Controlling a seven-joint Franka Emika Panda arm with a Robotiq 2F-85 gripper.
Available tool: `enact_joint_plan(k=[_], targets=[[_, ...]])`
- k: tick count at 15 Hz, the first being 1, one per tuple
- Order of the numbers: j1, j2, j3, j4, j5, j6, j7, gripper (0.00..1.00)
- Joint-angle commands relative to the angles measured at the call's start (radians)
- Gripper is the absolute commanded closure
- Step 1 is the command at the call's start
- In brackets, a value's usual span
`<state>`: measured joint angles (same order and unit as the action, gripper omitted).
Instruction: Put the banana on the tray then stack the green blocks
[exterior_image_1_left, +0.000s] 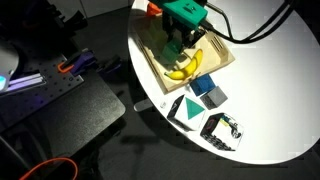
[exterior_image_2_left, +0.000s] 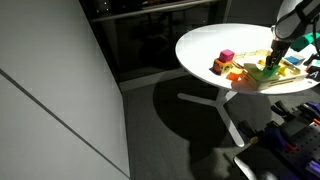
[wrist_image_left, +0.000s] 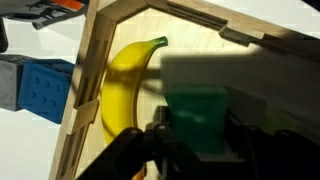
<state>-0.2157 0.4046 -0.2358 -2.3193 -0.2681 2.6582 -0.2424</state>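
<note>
The yellow banana (exterior_image_1_left: 183, 68) lies in the light wooden tray (exterior_image_1_left: 222, 58), close to its side rail; it also shows in the wrist view (wrist_image_left: 125, 85), along the tray's rim (wrist_image_left: 90, 70). My gripper (exterior_image_1_left: 178, 42) hangs over the tray's middle next to the banana. In the wrist view my gripper (wrist_image_left: 197, 142) has its fingers on both sides of a bright green block (wrist_image_left: 197, 110), just above the tray floor. The paler green block is hidden. In an exterior view my gripper (exterior_image_2_left: 272, 55) is low over the tray (exterior_image_2_left: 255, 82).
A blue-grey block (exterior_image_1_left: 203, 85), a blue block (exterior_image_1_left: 214, 98) and a block with a dark green triangle (exterior_image_1_left: 185, 110) on its face lie on the white round table (exterior_image_1_left: 270, 100) beside the tray. A black-and-white object (exterior_image_1_left: 225, 130) lies near the table edge. A pink block (exterior_image_2_left: 227, 57) stands near the tray.
</note>
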Motion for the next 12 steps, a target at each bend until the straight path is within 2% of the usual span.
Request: enact_joint_plan(k=[1, 8, 12], targets=[[0.047, -0.056, -0.039, -0.012, -0.050, -0.054, 0.084, 0.73], [0.093, -0.110, -0.045, 0.005, -0.075, -0.176, 0.228, 0.73], [0.110, -0.127, -0.037, 0.020, -0.075, -0.199, 0.298, 0.73]])
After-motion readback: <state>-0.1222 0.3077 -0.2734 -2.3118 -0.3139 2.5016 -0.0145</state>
